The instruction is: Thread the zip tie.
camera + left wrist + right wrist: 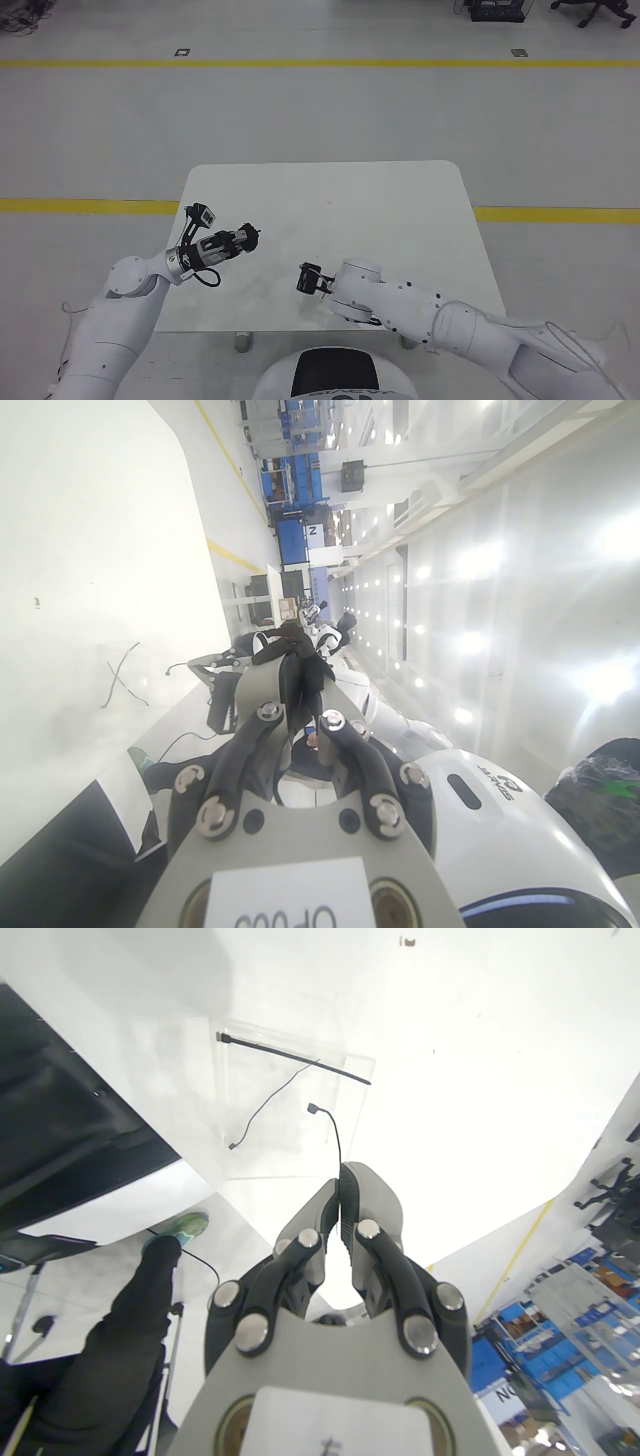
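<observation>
A thin black zip tie curves up from my right gripper, which is shut on its tail; its small square head hangs free over a clear tray. In the top view the right gripper hovers near the table's front edge. My left gripper is a short way to its left and farther back. Its fingers are pressed together, and they hold a black clump at their tips. From the left wrist view the right gripper shows farther off, with the held zip tie.
Two more zip ties lie crossed in the clear tray: a thick straight one and a thin curved one. The crossed pair also shows from the left wrist. The white table stretches bare behind both grippers.
</observation>
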`<state>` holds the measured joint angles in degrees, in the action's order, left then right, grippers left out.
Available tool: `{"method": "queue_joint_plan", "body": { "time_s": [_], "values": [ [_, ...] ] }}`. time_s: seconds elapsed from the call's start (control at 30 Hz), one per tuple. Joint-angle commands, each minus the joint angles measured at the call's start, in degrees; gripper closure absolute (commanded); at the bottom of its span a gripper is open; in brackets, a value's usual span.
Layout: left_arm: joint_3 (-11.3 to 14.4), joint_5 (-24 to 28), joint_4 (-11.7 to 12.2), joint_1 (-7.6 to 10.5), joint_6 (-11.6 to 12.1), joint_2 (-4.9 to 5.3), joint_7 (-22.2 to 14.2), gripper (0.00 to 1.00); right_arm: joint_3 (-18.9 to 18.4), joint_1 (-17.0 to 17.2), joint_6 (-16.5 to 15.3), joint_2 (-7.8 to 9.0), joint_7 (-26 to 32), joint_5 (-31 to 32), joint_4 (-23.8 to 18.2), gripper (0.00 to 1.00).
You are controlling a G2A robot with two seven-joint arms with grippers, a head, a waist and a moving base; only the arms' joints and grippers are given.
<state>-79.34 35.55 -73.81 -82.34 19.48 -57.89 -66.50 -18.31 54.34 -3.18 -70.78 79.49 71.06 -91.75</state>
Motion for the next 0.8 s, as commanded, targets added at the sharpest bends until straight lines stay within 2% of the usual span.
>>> {"method": "queue_joint_plan", "body": {
  "time_s": [0.0, 0.2, 0.37, 0.77],
  "values": [
    [0.00, 0.00, 0.00, 0.00, 0.00, 0.00, 0.00, 1.00, -3.70, 2.64, 0.74, 2.09, -2.39, -0.04, -3.08, 1.00],
    [0.00, 0.00, 0.00, 0.00, 0.00, 0.00, 0.00, 1.00, -15.31, 12.35, -0.92, 7.80, -14.88, -0.91, -7.72, 1.00],
    [0.00, 0.00, 0.00, 0.00, 0.00, 0.00, 0.00, 1.00, -22.44, 18.52, -3.83, 10.54, -22.37, -2.19, -9.60, 1.00],
    [0.00, 0.00, 0.00, 0.00, 0.00, 0.00, 0.00, 1.00, -22.61, 18.71, -3.66, 10.51, -23.47, -2.38, -9.63, 1.00]
  ]
}}
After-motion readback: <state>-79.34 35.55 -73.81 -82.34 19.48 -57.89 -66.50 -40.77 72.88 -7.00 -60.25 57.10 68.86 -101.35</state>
